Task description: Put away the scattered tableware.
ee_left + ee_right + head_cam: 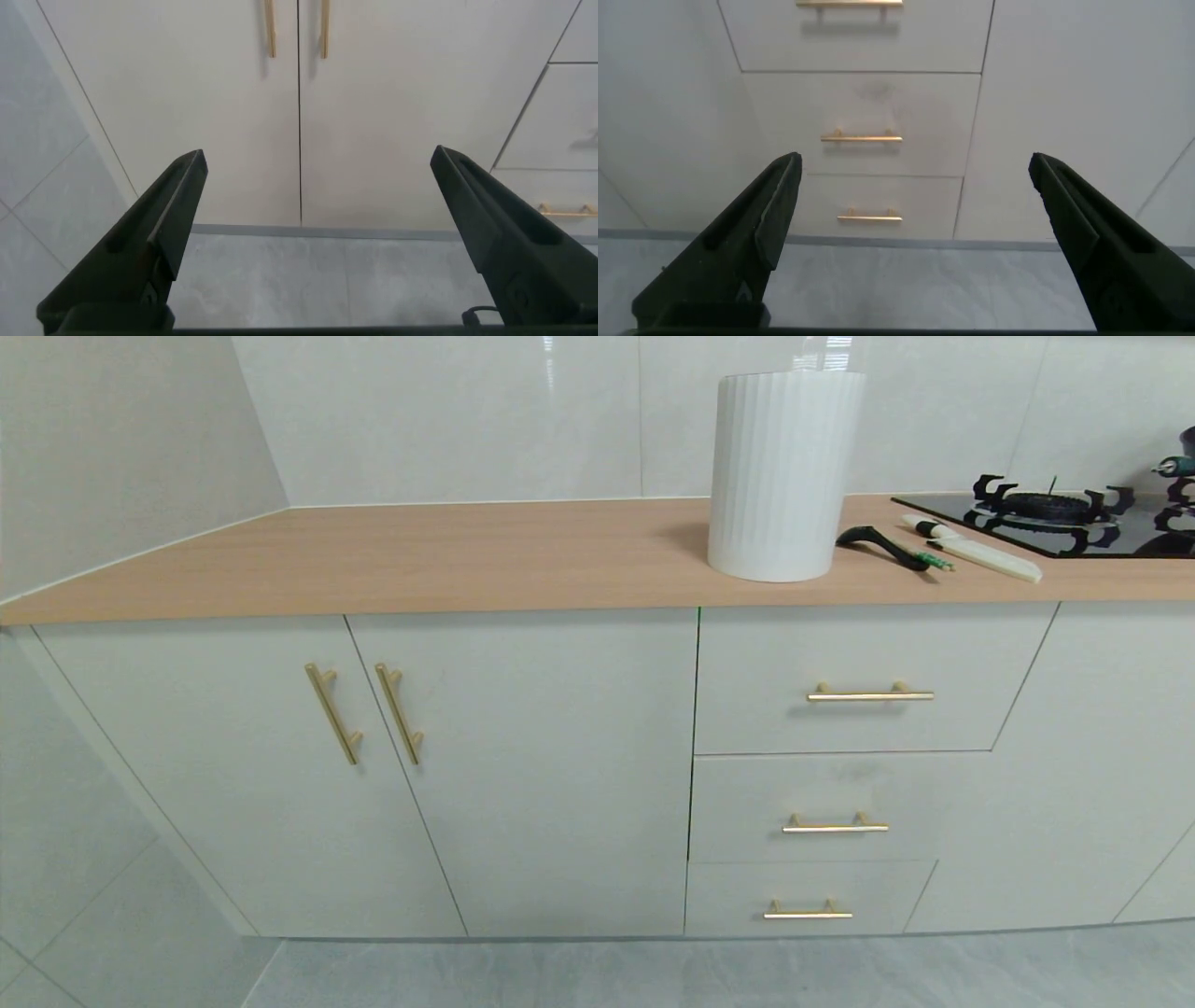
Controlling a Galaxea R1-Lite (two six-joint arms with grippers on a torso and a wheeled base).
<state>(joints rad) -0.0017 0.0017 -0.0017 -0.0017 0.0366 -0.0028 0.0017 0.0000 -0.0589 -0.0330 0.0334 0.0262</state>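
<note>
While black spoon and white knife lie on desk, right of white tub, long way pointing sideways, left gripper and right gripper sit low, wide open, empty. Right arm likely nearer; must go up.

Saw a wood-toned worktop against pale wall tiles, with a black hob at its right end. Noted two gold-handled cabinet doors below on the left, three gold-handled drawers stacked beside them, grey floor underneath.
</note>
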